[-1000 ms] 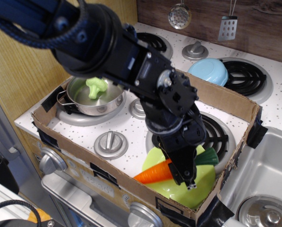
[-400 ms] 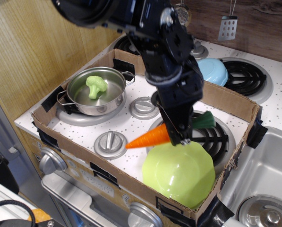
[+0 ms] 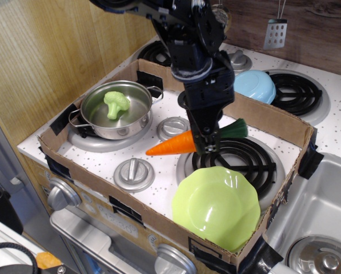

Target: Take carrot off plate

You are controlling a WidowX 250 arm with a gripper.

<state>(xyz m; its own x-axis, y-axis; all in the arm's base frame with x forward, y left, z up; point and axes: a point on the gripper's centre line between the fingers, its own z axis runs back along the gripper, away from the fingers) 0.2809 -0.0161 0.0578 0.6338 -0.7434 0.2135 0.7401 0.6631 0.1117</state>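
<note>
My gripper (image 3: 208, 142) is shut on the orange toy carrot (image 3: 171, 145) near its thick end. The carrot hangs level in the air above the stove top, its point to the left and its dark green top (image 3: 235, 128) to the right. The lime-green plate (image 3: 217, 208) lies at the front right of the cardboard box with nothing on it. The carrot is behind and above the plate, apart from it. My arm comes down from the upper left.
A cardboard box wall (image 3: 273, 121) rings the stove area. A steel pot (image 3: 116, 123) with light green broccoli (image 3: 116, 103) stands at left. A light blue bowl (image 3: 255, 85) lies at back right. Burner knobs (image 3: 133, 173) and a black coil burner (image 3: 250, 161) lie below. A sink (image 3: 324, 222) is at right.
My gripper has lifted the carrot off the plate and carried it up and back to the left. The plate now lies bare.
</note>
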